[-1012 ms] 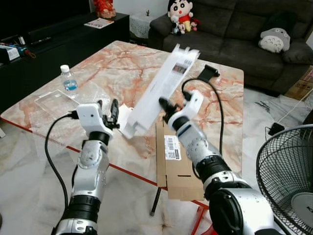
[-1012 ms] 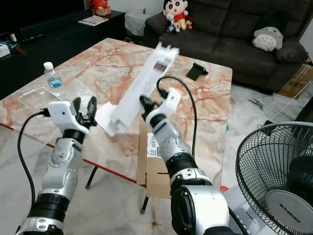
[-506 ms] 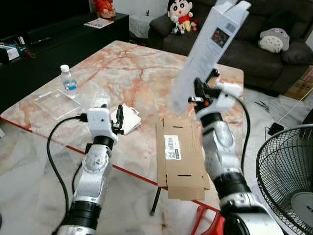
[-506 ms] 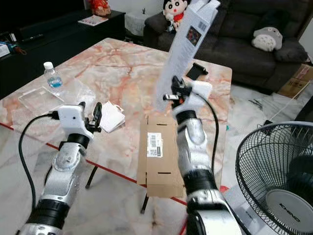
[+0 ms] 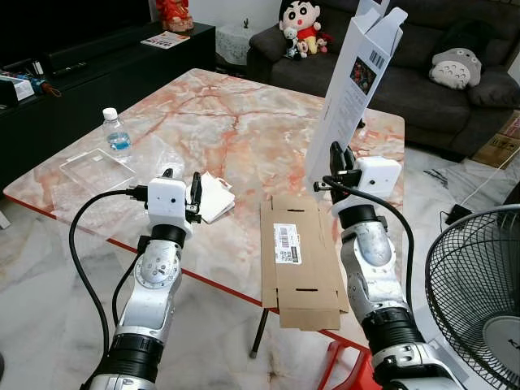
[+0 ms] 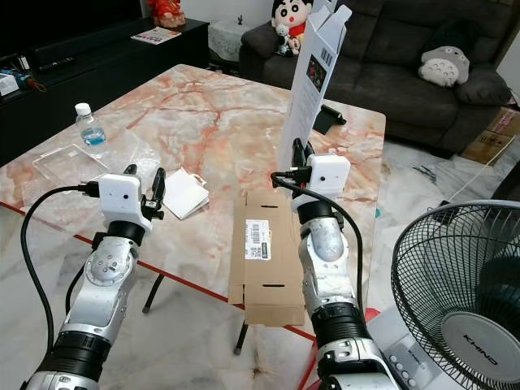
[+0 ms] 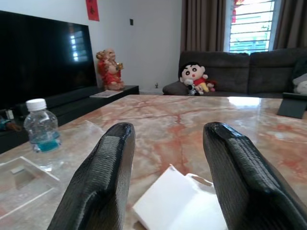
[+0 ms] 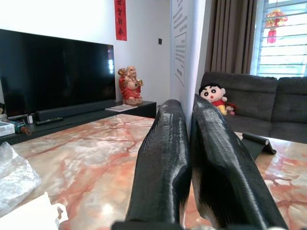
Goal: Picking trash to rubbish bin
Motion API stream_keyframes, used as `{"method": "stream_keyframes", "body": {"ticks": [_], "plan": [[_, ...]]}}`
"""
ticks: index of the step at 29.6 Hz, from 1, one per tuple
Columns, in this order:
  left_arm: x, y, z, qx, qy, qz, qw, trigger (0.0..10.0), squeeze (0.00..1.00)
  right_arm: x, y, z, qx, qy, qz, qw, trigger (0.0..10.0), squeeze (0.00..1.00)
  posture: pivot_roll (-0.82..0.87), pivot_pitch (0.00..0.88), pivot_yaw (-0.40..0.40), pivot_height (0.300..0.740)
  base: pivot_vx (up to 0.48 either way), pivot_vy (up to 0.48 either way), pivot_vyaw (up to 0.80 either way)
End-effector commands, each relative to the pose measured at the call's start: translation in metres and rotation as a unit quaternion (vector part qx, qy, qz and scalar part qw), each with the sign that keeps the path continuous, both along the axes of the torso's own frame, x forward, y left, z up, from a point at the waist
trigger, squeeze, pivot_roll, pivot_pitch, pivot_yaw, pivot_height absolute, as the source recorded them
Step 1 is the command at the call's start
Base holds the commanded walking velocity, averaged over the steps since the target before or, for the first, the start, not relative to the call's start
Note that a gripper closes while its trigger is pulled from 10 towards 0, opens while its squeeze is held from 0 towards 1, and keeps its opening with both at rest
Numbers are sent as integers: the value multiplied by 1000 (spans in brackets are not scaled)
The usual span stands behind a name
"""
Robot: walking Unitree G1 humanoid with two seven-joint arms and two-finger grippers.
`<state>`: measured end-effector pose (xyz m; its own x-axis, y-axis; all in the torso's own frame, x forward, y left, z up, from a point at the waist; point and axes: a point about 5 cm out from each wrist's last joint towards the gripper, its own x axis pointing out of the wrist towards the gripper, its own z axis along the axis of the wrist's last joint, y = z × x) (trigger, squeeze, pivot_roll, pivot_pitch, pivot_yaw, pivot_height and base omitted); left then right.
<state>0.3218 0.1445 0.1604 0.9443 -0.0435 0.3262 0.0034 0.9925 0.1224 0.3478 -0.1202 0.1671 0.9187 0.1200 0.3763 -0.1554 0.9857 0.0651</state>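
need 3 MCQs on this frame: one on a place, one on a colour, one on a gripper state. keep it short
1. Where does the flattened cardboard box lie?
A. On the sofa
B. On the marble table, overhanging its near edge
C. On the floor by the fan

2. What colour is the water bottle cap?
A. White
B. Red
C. Black

3. What is the right gripper doing?
A. Open over the table
B. Shut on the bottle
C. Shut on the tall white box, held upright

Answers:
1 B: it lies on the table between the two arms, its near end past the edge.
2 A: the cap is white.
3 C: its fingers pinch the box's lower edge, while the left gripper is open.
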Motion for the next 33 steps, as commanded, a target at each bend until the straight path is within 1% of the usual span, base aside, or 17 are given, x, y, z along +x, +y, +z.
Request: {"method": "stream_keyframes", "body": {"ticks": [1, 8, 12, 18, 33], "plan": [[0, -4, 3, 5, -7, -3, 1000, 10000, 0, -2, 0, 5, 1, -12, 0, 1000, 10000, 0, -30, 0, -81, 740, 0, 0, 0], [0, -5, 2, 2, -6, -3, 1000, 10000, 0, -2, 2, 4, 10, -8, -2, 1000, 10000, 0, -35, 0, -83, 740, -69, 0, 0], [0, -6, 2, 0, -5, -3, 1000, 10000, 0, -2, 1, 4, 11, -4, -5, 1000, 10000, 0, -40, 0, -84, 740, -240, 0, 0], [1, -5, 2, 0, -5, -1, 1000, 10000, 0, 0, -6, 1, 12, 4, -16, 1000, 10000, 0, -43, 0, -87, 740, -249, 0, 0], [1, -6, 2, -3, -5, -3, 1000, 10000, 0, 1, -11, 1, 15, 10, -25, 1000, 10000, 0, -51, 0, -91, 740, -263, 0, 0]]}}
